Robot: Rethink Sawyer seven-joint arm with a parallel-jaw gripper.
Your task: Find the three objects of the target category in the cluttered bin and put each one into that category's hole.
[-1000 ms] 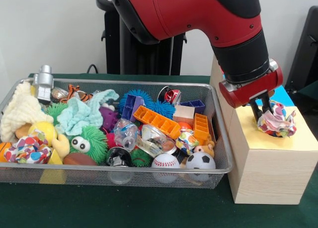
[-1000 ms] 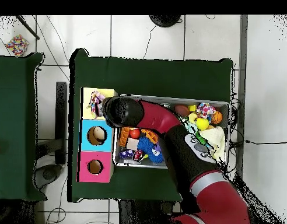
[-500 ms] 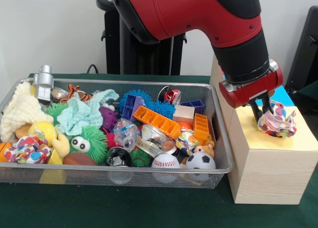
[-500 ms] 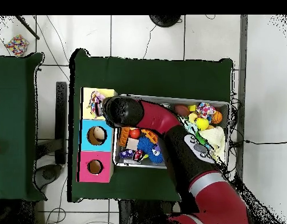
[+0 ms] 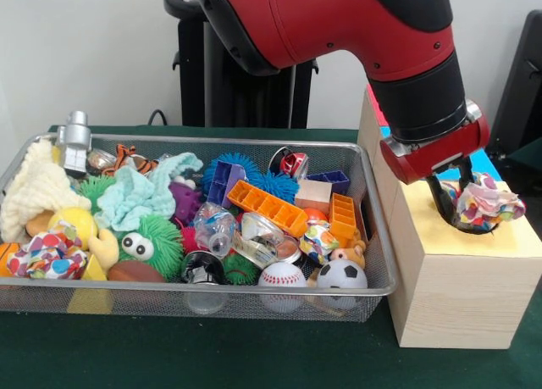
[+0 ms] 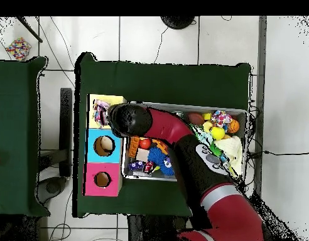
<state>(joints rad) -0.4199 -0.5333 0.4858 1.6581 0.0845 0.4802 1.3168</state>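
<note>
**One fabric item at the yellow hole**

One wire bin [image 5: 373, 204] of mixed toys is recorded at left, with a matching spotted cloth [image 5: 48, 255] near its left end. At right, the patterned cloth bundle [image 5: 484, 204] is pinched by the gripper [image 5: 461, 204] over the yellow hole [image 5: 474, 229]; it has been shifted slightly right since a second ago, so release seems imminent.

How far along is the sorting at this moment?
Nothing can be confirmed as already sorted. In hand: the gripper holds a colorful crumpled cloth at the yellow section's hole, not released. Left: a similar spotted cloth lies in the wire bin.
</note>
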